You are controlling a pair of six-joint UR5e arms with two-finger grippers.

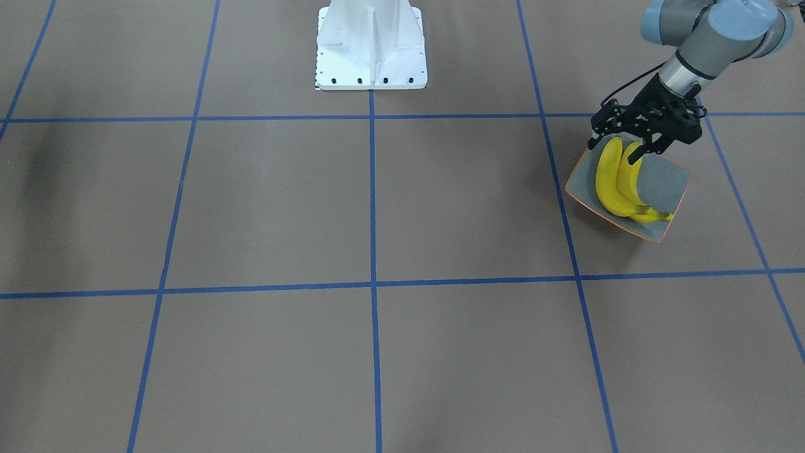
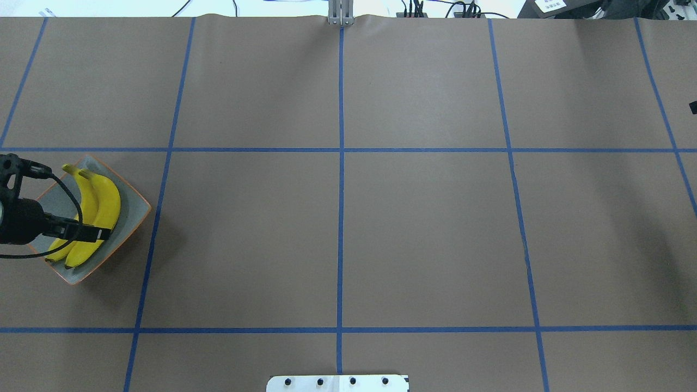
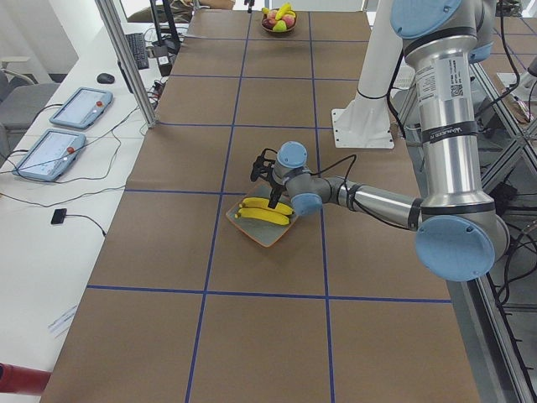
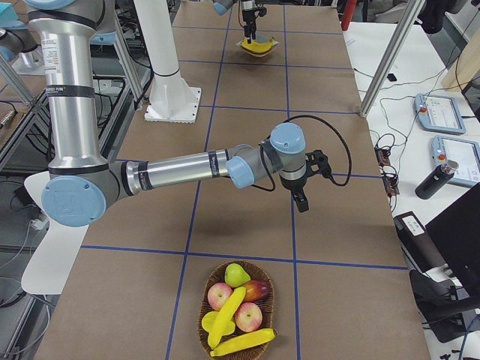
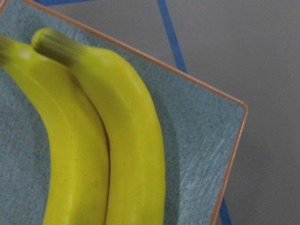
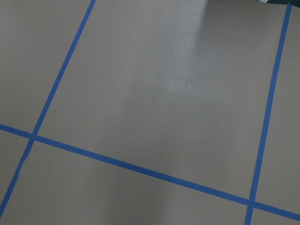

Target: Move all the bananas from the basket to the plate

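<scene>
Found the table [image 1: 440, 207] covered edge to edge in plain brown paper and ruled into large rectangles by blue tape lines [image 1: 372, 189]. Noted a white robot base [image 1: 371, 56] standing at the robot's edge of the surface, astride the centre tape line, with a row of dark bolt heads along its foot. Logged a square plate [image 1: 666, 182], grey-blue inside with a thin orange rim, resting on the paper to the robot's left of the base and a little forward of it, set corner-on to the lines with one corner just beside a line. Logged a wicker basket [image 4: 270, 304] well apart to the robot's right of the base, near the table's end.
</scene>
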